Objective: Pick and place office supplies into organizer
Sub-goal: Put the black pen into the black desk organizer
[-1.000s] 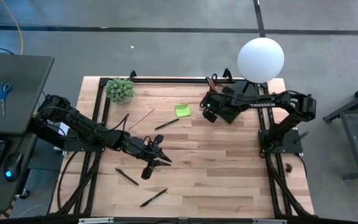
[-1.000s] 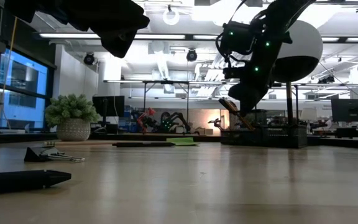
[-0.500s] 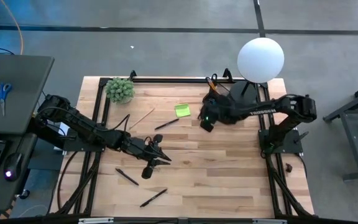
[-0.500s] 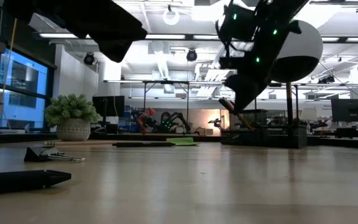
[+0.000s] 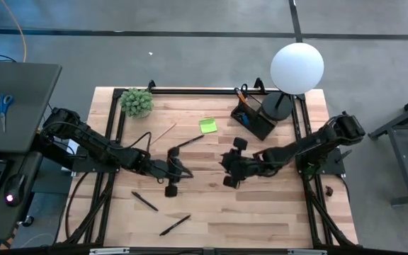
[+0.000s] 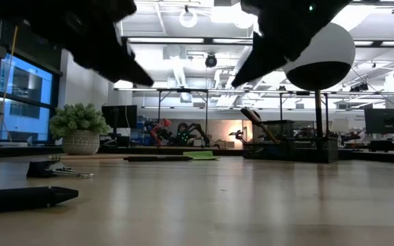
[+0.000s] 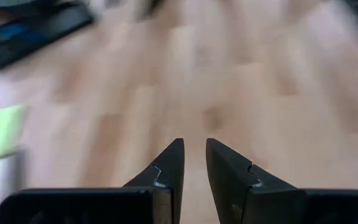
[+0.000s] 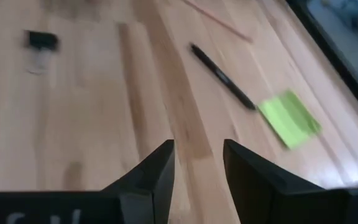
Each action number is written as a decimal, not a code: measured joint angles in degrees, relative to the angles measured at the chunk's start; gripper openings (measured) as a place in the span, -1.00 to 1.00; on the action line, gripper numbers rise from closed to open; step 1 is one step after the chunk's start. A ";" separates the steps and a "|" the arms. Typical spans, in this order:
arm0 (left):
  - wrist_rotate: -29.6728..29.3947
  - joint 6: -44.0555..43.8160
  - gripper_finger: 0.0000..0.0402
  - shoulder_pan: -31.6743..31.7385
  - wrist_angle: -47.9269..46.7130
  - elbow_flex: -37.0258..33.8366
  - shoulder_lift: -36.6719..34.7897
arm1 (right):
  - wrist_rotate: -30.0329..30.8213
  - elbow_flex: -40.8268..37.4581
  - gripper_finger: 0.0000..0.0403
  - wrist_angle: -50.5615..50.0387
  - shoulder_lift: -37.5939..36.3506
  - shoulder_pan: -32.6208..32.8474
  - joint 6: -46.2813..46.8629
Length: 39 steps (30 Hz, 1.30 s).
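Observation:
The black organizer [image 5: 252,117] stands at the far right beside the lamp base, with pencils sticking up out of it. On the table lie a lime-green sticky-note pad [image 5: 207,125], a black pen [image 5: 190,140], a wooden pencil [image 5: 163,133], a small dark clip [image 8: 42,40] and two more pens [image 5: 145,201] [image 5: 174,224]. My left gripper [image 7: 194,149] hovers over the table's middle, its fingers a little apart with nothing between them. My right gripper [image 8: 197,149] hovers just to its right, open and empty, facing the pen [image 8: 222,78] and the pad [image 8: 289,118].
A white globe lamp [image 5: 297,67] stands at the far right corner and a green potted plant [image 5: 137,103] at the far left. The two grippers [image 5: 176,170] [image 5: 225,164] face each other closely at mid-table. Bare wood lies to the near right.
My right gripper has swung away from the organizer toward the table's middle and near side, ending close to my left gripper. My left gripper has turned at the wrist and tipped down, staying over about the same spot.

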 joint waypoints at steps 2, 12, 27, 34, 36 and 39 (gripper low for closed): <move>-2.99 0.31 -0.71 0.41 -1.63 0.00 0.00 | -0.01 0.00 -0.36 3.11 0.59 0.04 -3.36; 8.24 8.66 -0.71 11.40 -4.80 0.02 -1.11 | -11.03 -0.08 -0.36 17.85 8.73 -9.39 -16.45; 14.90 12.71 -0.71 24.91 -15.14 0.00 -1.40 | -35.59 -0.02 -0.36 34.31 14.90 -26.20 -27.07; 14.88 12.30 -0.71 24.68 -15.34 0.00 -2.16 | -42.69 3.42 -0.36 33.60 20.79 -29.83 -29.60; 14.88 10.97 -0.71 24.70 -15.69 0.00 -2.19 | -42.68 4.67 -0.36 31.38 21.36 -30.21 -29.73; 12.50 8.18 -0.71 24.70 -14.42 -0.62 -1.72 | -42.90 5.64 -0.36 29.57 21.54 -30.39 -29.73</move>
